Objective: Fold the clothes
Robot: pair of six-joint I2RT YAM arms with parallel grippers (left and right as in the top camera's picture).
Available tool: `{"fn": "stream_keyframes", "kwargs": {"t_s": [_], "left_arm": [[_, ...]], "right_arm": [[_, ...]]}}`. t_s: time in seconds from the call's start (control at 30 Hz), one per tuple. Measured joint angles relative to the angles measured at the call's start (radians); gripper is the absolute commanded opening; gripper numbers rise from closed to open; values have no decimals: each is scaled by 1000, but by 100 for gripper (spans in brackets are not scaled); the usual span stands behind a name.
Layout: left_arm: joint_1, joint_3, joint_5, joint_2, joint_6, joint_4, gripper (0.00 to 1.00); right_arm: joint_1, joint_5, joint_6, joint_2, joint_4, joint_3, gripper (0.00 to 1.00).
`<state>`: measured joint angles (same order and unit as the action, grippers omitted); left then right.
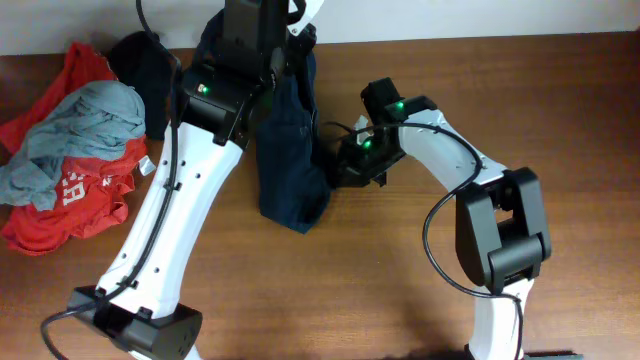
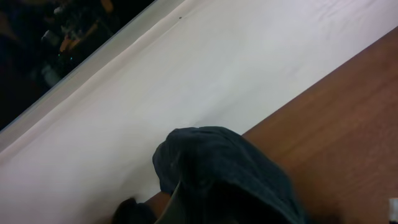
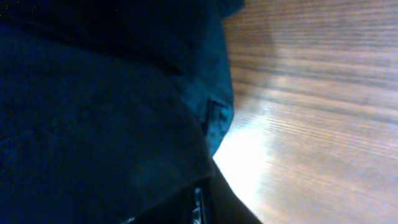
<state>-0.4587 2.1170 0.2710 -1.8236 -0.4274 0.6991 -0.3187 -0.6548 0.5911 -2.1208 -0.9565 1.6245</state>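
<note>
The clothes (image 1: 290,165) are a dark navy garment hanging in a long strip from my raised left gripper. My left gripper (image 1: 283,48) is at the garment's far end, its jaws hidden under the fabric; in the left wrist view a bunched fold of the clothes (image 2: 227,171) rises right in front of the camera. My right gripper (image 1: 336,170) presses against the strip's right edge. In the right wrist view the clothes (image 3: 93,118) fill the left side and cover the jaws, with one dark finger (image 3: 230,208) showing at the bottom.
A pile at the far left holds a red garment with white lettering (image 1: 75,195), a light grey one (image 1: 85,120) and a black one (image 1: 145,60). A white wall (image 2: 217,68) runs along the far table edge. Bare wooden table (image 1: 400,290) lies toward the front.
</note>
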Motion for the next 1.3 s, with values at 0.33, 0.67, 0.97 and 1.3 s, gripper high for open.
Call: {"fn": "stream_keyframes", "kwargs": {"t_s": [0.33,0.67,0.97,1.3], "left_arm": [[0,0,6,0,0,-10,1],[0,24,110,0,95,82,1],[2,128,101,0,270,274,1],[146,285,91,0,385,313,1]], "right_arm": [[35,3,-49,1,-11,2,4],[238,64,-280,49,-281,318,4],[268,206,-471,89,-451,656,4],[386,265,-522,89,-597,958,4]]}}
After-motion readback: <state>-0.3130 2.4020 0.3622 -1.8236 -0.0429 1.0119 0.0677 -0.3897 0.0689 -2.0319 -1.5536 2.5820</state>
